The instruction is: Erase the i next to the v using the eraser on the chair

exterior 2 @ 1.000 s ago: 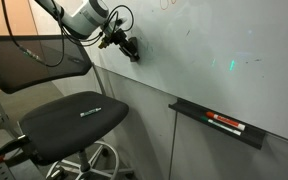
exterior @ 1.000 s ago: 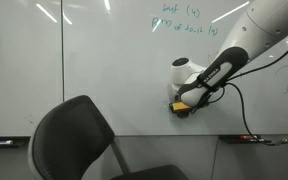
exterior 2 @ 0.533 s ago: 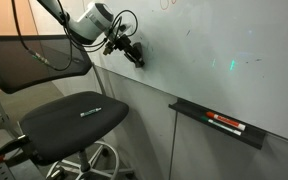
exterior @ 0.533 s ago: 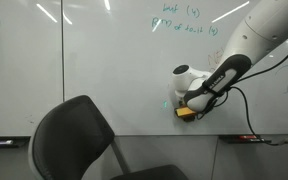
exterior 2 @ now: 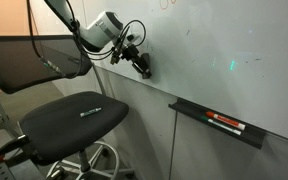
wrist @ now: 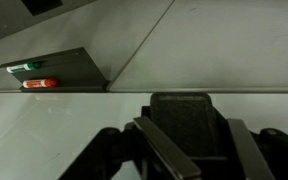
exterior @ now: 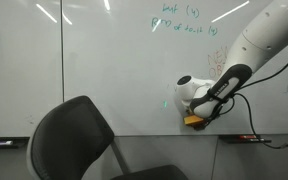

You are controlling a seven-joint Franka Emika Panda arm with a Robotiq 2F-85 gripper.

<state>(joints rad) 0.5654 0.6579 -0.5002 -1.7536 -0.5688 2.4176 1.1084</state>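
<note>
My gripper [exterior: 196, 117] [exterior 2: 143, 69] is shut on the eraser [exterior: 192, 120], a dark block with a yellowish edge, and presses it flat against the whiteboard [exterior: 104, 70]. In the wrist view the eraser [wrist: 181, 108] fills the gap between both fingers [wrist: 162, 150] of the gripper [wrist: 184, 128]. The black chair [exterior: 76, 142] [exterior 2: 69, 115] stands in front of the board, lower left of the gripper. A faint teal speck [exterior: 167, 104] lies just left of the eraser. I cannot make out the i or the v.
Large teal lines of writing [exterior: 182, 20] run across the top of the board. A marker tray [exterior 2: 219, 122] [wrist: 54, 68] under the board holds a red marker [exterior 2: 226, 124] and a green one [wrist: 24, 68]. The arm's cable [exterior: 246, 120] hangs near the tray.
The gripper has slid the eraser down and to the right along the whiteboard, staying shut on it. The chair has not moved.
</note>
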